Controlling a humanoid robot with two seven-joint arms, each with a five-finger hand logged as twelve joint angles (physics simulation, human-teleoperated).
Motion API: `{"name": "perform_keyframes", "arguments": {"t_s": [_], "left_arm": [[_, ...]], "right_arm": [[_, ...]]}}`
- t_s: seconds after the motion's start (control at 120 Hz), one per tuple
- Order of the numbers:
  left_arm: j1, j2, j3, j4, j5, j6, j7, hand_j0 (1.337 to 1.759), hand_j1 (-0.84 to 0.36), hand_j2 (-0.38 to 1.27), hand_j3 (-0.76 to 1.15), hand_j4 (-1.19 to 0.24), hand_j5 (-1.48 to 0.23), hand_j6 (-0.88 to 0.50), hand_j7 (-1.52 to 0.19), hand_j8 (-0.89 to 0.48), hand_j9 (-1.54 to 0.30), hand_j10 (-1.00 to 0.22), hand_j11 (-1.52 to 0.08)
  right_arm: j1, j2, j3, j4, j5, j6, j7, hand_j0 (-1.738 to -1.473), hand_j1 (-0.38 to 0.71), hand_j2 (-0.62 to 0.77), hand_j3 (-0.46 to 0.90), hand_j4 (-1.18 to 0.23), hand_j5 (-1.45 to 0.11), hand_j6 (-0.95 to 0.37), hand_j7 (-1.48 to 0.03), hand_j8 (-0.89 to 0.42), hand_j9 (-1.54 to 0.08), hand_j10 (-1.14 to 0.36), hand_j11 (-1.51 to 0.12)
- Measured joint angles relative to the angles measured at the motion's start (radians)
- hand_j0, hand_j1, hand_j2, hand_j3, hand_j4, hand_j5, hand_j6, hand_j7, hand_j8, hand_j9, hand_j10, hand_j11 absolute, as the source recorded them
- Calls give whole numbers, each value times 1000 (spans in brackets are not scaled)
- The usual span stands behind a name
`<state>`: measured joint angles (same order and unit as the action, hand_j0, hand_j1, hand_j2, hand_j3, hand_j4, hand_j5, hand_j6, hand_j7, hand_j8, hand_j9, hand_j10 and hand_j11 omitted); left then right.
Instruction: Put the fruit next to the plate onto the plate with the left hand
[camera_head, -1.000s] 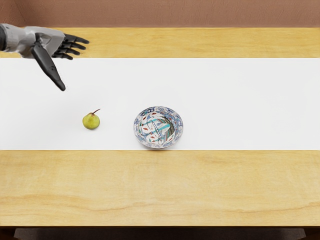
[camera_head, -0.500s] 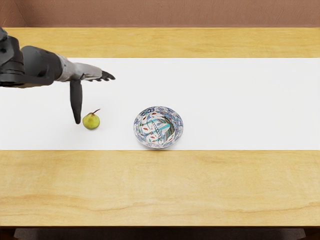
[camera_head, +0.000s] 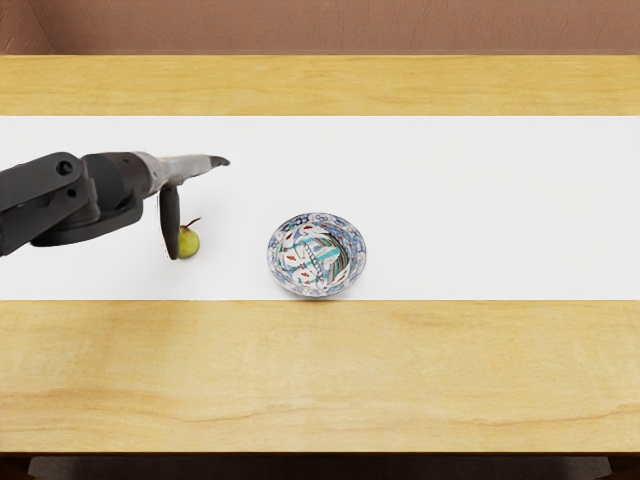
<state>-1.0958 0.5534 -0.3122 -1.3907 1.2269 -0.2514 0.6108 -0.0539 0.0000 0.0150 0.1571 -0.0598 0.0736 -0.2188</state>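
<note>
Lowered and drawn nearer, the left hand (camera_head: 180, 171) is spread open, its thumb overlapping the green pear's (camera_head: 190, 242) left side; the pear lies on the white runner (camera_head: 480, 200), left of the patterned plate (camera_head: 356, 251).

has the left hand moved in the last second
Yes. The left hand has swung down and right in the picture, toward the plate; it now overlaps the left side of the pear.
</note>
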Motion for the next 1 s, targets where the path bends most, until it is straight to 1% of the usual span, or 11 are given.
{"name": "perform_keyframes", "arguments": {"t_s": [0.083, 0.192, 0.425, 0.508, 0.608, 0.75, 1.0], "left_arm": [[24, -18, 0, 3, 12, 22, 0, 1658, 326, 6, 0, -24, -27, -25, -27, -25, -26, -23, -26], [81, -18, 2, 6, 55, 52, 0, 1658, 326, 6, 0, -24, -27, -25, -27, -25, -27, -23, -27], [85, -22, 28, 8, 82, 69, 0, 1658, 311, 9, 0, -37, -44, -38, -44, -38, -44, -36, -43], [113, -41, 33, 8, 119, 88, 0, 1658, 293, 12, 0, -51, -63, -53, -63, -52, -62, -51, -62], [117, -35, 35, 4, 145, 107, 0, 1658, 269, 16, 0, -72, -89, -73, -89, -73, -89, -71, -89], [123, -7, 37, -16, 157, 124, 0, 1658, 226, 23, 0, -108, -136, -109, -135, -109, -135, -107, -135], [137, -7, 38, -36, 161, 129, 0, 1658, 114, 42, 0, -202, -258, -204, -258, -203, -258, -202, -257]], "right_arm": [[0, 0, 0, 0, 0, 0, 0, -1658, -349, 0, 0, 0, 0, 0, 0, 0, 0, 0, 0], [0, 0, 0, 0, 0, 0, 0, -1658, -349, 0, 0, 0, 0, 0, 0, 0, 0, 0, 0], [0, 0, 0, 0, 0, 0, 0, -1658, -349, 0, 0, 0, 0, 0, 0, 0, 0, 0, 0], [0, 0, 0, 0, 0, 0, 0, -1658, -349, 0, 0, 0, 0, 0, 0, 0, 0, 0, 0], [0, 0, 0, 0, 0, 0, 0, -1658, -349, 0, 0, 0, 0, 0, 0, 0, 0, 0, 0], [0, 0, 0, 0, 0, 0, 0, -1658, -349, 0, 0, 0, 0, 0, 0, 0, 0, 0, 0], [0, 0, 0, 0, 0, 0, 1, -1658, -349, 0, 0, 0, 0, 0, 0, 0, 0, 0, 0]]}}
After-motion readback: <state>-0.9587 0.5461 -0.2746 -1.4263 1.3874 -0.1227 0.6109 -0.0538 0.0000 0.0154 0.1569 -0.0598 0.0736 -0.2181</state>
